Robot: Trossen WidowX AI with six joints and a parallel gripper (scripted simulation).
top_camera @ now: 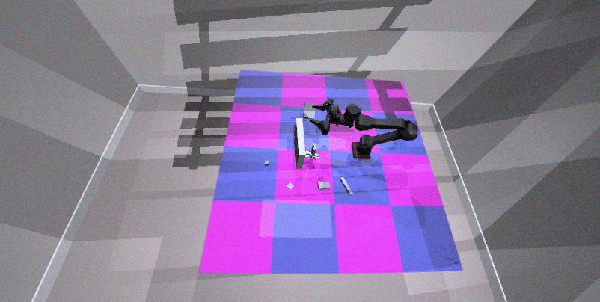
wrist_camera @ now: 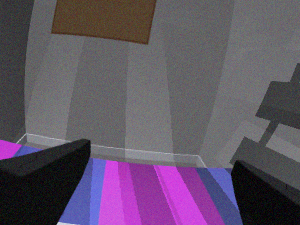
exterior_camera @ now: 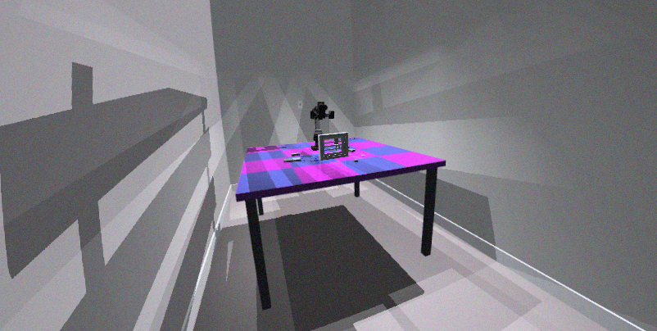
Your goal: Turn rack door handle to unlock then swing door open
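Currently | tool (top_camera: 314, 114) (exterior_camera: 322, 112) (wrist_camera: 163, 160) spread open | rack (top_camera: 301, 138) (exterior_camera: 333, 158) lower, apart from tool

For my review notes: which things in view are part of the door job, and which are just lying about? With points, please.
Job:
- pincer (top_camera: 318, 116) (exterior_camera: 322, 113) (wrist_camera: 163, 160)
- frame (top_camera: 300, 137) (exterior_camera: 321, 147)
- handle (top_camera: 314, 146)

Lying about:
- stick (top_camera: 346, 185)
- small cube (top_camera: 266, 163)
- white diamond (top_camera: 290, 186)
- small slab (top_camera: 324, 185)
- large slab (top_camera: 309, 110)

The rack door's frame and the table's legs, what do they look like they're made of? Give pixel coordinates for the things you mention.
The door frame (top_camera: 300, 136) (exterior_camera: 333, 156) looks like painted metal or plastic: pale, even faces, crisp straight edges; which one, I can't tell. The table legs (exterior_camera: 428, 218) seem painted metal, perhaps wood: plain black, square-cut, no visible grain.
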